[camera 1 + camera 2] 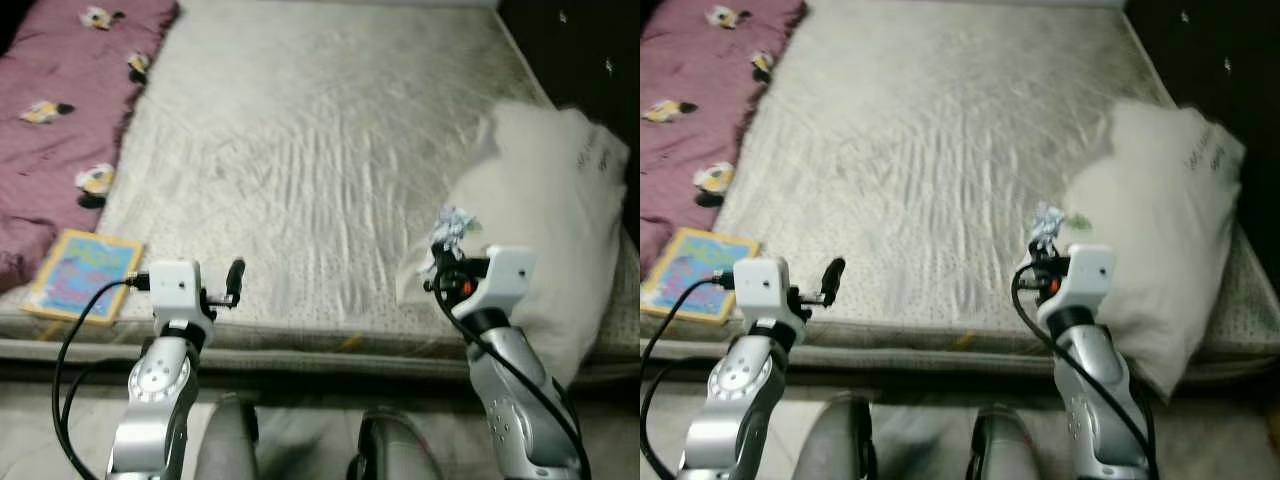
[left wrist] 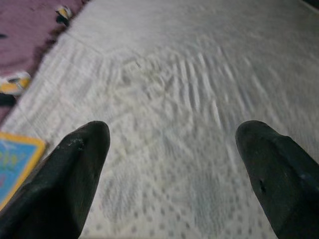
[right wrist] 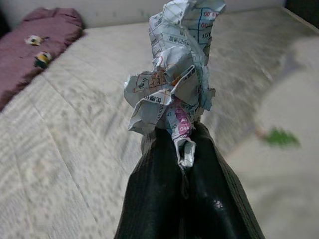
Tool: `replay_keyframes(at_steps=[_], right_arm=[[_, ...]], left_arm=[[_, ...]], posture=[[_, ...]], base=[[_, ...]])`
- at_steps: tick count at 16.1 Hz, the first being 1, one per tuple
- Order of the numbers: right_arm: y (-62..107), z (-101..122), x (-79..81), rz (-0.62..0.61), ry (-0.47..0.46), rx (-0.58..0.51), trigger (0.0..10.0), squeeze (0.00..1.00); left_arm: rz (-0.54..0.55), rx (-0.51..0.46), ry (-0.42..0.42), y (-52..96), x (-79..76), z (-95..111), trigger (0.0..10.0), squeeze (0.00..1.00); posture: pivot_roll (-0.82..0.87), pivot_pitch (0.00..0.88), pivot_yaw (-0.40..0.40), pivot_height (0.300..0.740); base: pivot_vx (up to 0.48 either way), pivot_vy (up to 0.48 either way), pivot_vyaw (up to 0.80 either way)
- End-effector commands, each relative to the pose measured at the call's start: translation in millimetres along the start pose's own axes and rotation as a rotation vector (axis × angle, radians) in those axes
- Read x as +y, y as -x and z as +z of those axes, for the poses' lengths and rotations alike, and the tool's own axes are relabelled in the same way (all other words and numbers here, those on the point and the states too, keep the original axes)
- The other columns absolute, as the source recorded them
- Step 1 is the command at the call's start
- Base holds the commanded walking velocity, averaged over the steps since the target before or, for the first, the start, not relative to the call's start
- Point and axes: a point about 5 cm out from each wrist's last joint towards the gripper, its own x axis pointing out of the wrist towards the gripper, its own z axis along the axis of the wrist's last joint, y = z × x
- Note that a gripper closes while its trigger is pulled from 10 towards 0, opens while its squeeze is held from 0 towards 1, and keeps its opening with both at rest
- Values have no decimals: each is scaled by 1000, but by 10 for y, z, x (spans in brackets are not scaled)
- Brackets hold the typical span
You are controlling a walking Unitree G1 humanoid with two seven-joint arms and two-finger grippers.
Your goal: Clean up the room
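My right gripper (image 3: 182, 149) is pinching a crumpled paper (image 3: 174, 79) above the bed (image 1: 320, 150). My left gripper (image 2: 172, 149) is hovering spread apart near a book (image 1: 82, 275).

One mattress (image 1: 320, 150), one white pillow (image 1: 555, 220), one purple blanket (image 1: 60, 100) (four small yellow-and-black prints counted on the part in view, perhaps more where it runs off-frame), one colourful book (image 1: 85, 275), one crumpled paper (image 3: 174, 84), and two grippers: left gripper (image 1: 232, 283), right gripper (image 3: 182, 149).
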Motion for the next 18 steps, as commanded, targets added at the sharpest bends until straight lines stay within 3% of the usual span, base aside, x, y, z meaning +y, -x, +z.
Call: replay_keyframes(at_steps=[1,18], right_arm=[[-13,-18,-38,-16,6,9,10000,0],[-38,-107,-124,-85,38,41,10000,0]], left_arm=[[19,10,-5,4,39,-17,10000,0],[13,19,30,-39,7,-33,10000,0]], posture=[[-27,66,-22,740],[-30,67,-21,740]], base=[[0,0,0],[0,0,0]])
